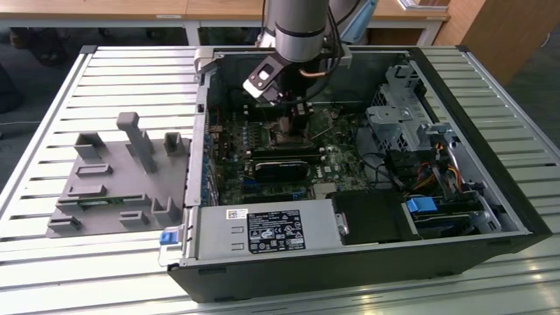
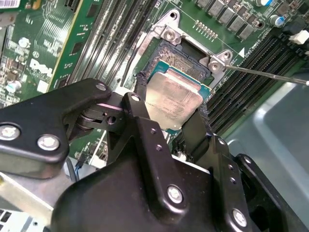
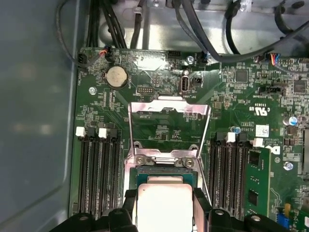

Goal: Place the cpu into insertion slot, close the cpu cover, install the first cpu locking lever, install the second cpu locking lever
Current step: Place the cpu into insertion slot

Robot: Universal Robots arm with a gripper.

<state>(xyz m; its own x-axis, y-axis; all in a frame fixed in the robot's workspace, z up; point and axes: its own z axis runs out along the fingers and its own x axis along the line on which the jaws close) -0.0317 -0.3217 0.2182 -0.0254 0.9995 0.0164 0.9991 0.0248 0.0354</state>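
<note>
A: What do we have here?

B: We see a robot arm (image 1: 300, 26) reaching down into an open computer case (image 1: 512, 203) that lies on a slatted metal desk (image 1: 131, 72). In the second wrist view its black claw (image 2: 172, 97) is closed on the cpu (image 2: 179, 92), with one finger on each of two opposite edges.

A: Where is the cpu relative to its socket?

B: It is right at the insertion slot (image 2: 182, 54) and covers most of it, leaving a strip of the dark centre showing at one side. The chip looks slightly tilted to us, and we cannot tell whether it touches the slot. In the first wrist view the cpu cover (image 3: 169, 107) stands open beyond the slot, and memory slots (image 3: 99, 164) run along both sides.

A: What could go wrong?

B: We judge crooked seating to be the main risk. If the chip goes down tilted or offset, a corner could press into the slot's fine contacts and bend them. The fingers sit close to the slot's metal rim and could catch on it. A knock could drop the raised cover onto the claw. A thin locking lever (image 2: 265, 74) juts out beside the slot and could snag.
</note>
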